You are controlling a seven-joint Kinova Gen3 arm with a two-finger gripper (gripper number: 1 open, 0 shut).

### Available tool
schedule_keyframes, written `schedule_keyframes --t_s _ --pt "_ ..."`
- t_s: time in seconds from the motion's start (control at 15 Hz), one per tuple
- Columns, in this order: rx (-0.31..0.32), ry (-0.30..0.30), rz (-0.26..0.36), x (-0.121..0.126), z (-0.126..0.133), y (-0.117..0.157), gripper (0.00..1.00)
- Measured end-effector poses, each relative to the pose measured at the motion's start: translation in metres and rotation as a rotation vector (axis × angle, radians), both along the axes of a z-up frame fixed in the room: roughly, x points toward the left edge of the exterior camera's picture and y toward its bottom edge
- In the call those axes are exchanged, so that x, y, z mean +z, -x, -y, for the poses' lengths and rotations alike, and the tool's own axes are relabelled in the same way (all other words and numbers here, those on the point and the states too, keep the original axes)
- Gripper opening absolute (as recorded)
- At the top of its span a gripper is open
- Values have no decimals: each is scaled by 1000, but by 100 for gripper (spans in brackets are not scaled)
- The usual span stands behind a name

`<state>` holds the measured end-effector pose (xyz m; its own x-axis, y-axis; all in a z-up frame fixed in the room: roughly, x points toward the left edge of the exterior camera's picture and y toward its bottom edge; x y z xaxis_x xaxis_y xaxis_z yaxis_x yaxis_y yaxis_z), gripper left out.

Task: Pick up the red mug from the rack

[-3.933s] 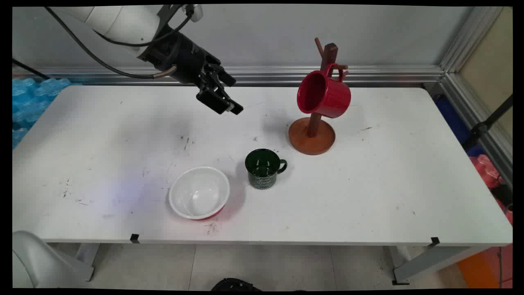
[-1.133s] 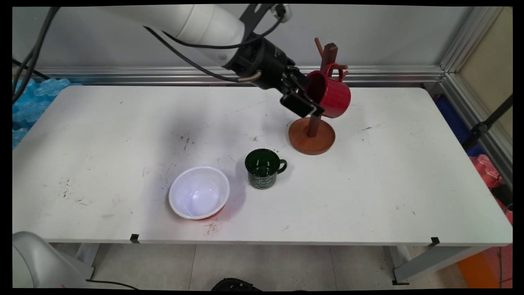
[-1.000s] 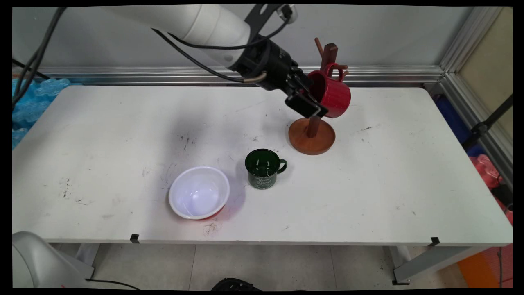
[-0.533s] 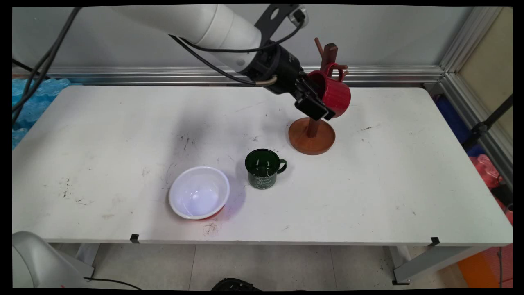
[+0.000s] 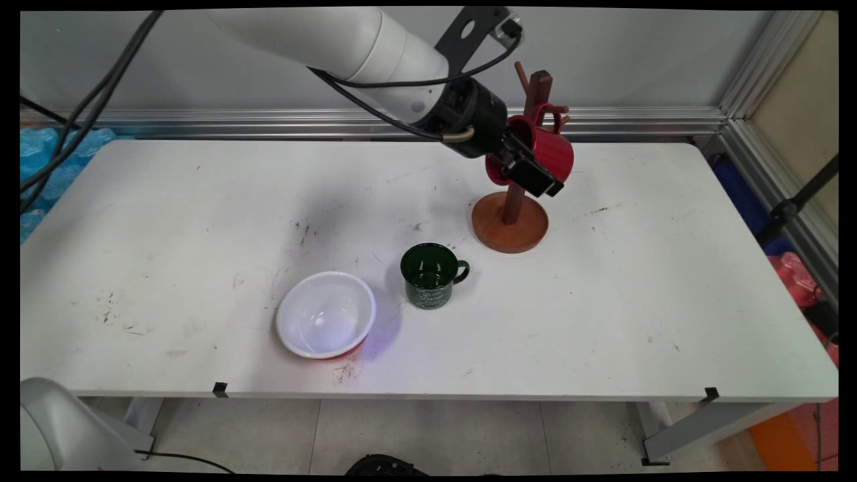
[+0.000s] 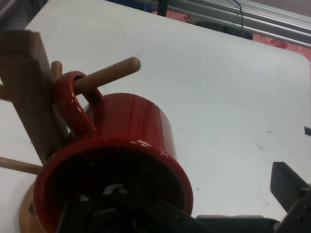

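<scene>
A red mug (image 5: 554, 151) hangs by its handle on a peg (image 6: 108, 74) of the wooden mug tree (image 5: 510, 229), its mouth facing left and down towards the arm. My gripper (image 5: 531, 175) is open at the mug's mouth. In the hand view the red mug (image 6: 132, 121) fills the lower left and the tree's post (image 6: 24, 82) stands at the left. There my gripper (image 6: 199, 196) straddles the mug's wall: one finger reaches into the dark inside, the other finger (image 6: 287, 184) stands outside at the right. The fingers do not press the wall.
A dark green mug (image 5: 432, 276) stands upright in front of the tree, handle to the right. A white bowl (image 5: 326, 314) sits to its left, near the table's front edge. Black cables hang from the arm at the upper left.
The gripper has travelled right from the table's middle back to the hanging red mug, and in the last second pushed further in, so one finger now sits inside the mouth.
</scene>
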<state>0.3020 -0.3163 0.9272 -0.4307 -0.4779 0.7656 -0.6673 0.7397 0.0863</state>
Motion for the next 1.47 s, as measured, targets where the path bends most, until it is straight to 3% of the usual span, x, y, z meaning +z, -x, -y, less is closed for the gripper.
schedule_keyframes --t_s 0.73,1.33,1.4,1.47 --pt "142 -94 -110 -7 8 12 100" --pt "188 -137 -152 -11 10 14 100" --pt "193 -140 -157 -11 10 15 0" --pt "196 -143 -162 -12 10 15 0"
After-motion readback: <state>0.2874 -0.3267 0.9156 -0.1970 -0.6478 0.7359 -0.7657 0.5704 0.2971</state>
